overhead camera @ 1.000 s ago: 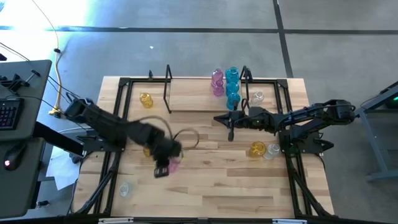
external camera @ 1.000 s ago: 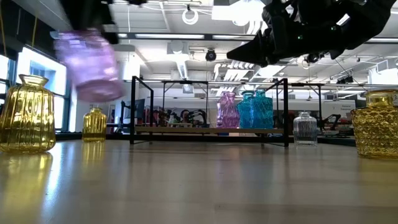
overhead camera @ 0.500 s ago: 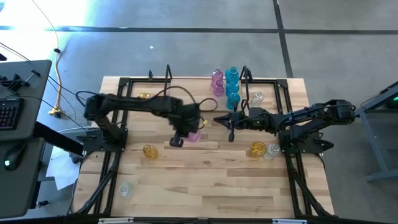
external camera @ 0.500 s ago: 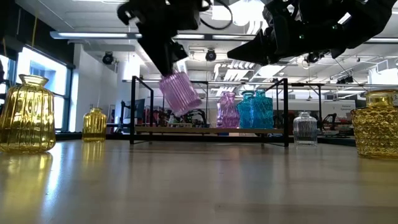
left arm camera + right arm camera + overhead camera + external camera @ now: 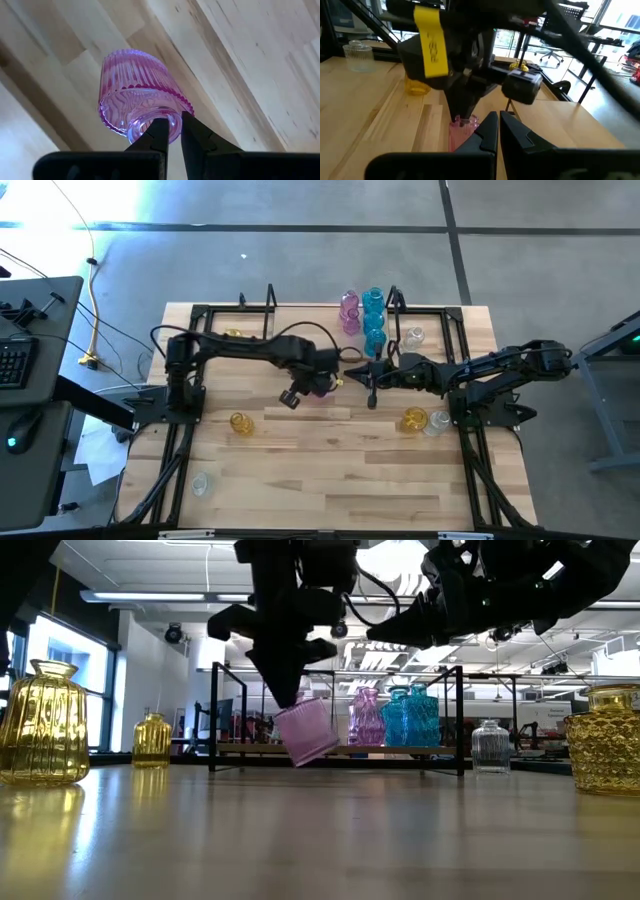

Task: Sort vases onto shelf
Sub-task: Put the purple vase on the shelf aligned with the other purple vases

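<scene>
Pink ribbed glass, a vase (image 5: 307, 732), hangs tilted just above the table (image 5: 340, 470) near its middle, our left gripper (image 5: 171, 131) pinching its neck in front of the shelf (image 5: 335, 749), while our right gripper (image 5: 352, 370) hovers close by, fingers pressed together on nothing.

High view: overhead, facing straight down; takes in the whole bench (image 5: 330, 470), far off.
Low view: at bench-top height, facing level across the boards to the shelf (image 5: 335, 750) mid-frame and the room behind.
Left wrist view: close, facing down past the left hand (image 5: 172, 131) onto the pink vase (image 5: 137, 97).
Right wrist view: close, facing level past the right hand (image 5: 498, 131).
Shared: the pink vase appears in all four views.
</scene>
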`<state>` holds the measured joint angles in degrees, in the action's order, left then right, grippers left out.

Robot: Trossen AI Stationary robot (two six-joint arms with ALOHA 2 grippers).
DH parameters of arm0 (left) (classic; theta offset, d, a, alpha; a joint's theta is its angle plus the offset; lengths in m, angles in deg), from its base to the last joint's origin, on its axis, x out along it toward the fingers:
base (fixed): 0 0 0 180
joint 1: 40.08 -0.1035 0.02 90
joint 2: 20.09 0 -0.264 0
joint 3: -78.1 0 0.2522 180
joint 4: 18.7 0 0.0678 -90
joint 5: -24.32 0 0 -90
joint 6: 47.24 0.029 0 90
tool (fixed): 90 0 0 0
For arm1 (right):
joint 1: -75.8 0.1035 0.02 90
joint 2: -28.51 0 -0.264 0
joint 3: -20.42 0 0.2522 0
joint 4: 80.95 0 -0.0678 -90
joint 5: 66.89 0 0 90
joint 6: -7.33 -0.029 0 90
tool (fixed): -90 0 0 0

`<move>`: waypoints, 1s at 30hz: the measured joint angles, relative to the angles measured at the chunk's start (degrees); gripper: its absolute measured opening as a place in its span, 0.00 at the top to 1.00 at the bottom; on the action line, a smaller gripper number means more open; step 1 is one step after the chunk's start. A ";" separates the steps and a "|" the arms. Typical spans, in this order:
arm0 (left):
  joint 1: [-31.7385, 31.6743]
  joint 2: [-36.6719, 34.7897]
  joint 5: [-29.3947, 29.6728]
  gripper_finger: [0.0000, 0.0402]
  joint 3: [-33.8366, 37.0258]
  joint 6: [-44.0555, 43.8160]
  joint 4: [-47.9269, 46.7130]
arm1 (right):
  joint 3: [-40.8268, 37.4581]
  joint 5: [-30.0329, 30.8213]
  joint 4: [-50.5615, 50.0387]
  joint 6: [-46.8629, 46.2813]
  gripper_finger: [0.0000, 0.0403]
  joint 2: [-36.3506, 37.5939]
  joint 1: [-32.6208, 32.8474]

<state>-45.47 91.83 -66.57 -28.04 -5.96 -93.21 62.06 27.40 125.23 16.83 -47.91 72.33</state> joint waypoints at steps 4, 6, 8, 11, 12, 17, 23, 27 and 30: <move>0.00 0.88 0.02 0.96 0.00 0.96 -3.34 | 0.00 0.00 0.00 0.00 1.00 0.00 0.00; 0.01 1.32 0.02 0.96 0.00 0.99 -4.27 | 0.00 0.00 0.09 0.00 1.00 0.00 0.00; 0.19 1.94 0.03 0.96 0.00 1.02 -5.56 | 0.00 0.00 0.09 -0.02 1.00 0.00 0.00; 0.45 2.17 0.09 0.96 0.00 0.67 -5.76 | 0.00 0.00 0.10 -0.02 1.00 0.00 0.00; 0.57 2.29 0.12 0.95 -0.01 0.55 -5.72 | 0.00 0.00 0.09 -0.02 1.00 0.00 0.00; 0.85 2.35 0.15 0.86 -0.02 -0.09 -5.64 | 0.00 0.00 0.11 -0.02 1.00 0.00 0.02; 1.01 2.38 0.09 0.79 0.00 -1.97 -5.75 | 0.00 0.00 0.09 -0.02 1.00 0.00 0.02; 1.01 2.40 0.11 0.77 -0.12 -3.18 -5.93 | 0.00 0.00 0.11 -0.02 1.00 0.00 0.02; 1.10 2.46 0.16 0.75 -1.43 -4.91 -6.07 | 0.00 0.00 0.11 -0.17 1.00 0.00 0.02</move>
<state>-44.37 94.30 -66.40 -29.47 -10.87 -99.28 62.06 27.40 125.34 16.66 -47.91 72.35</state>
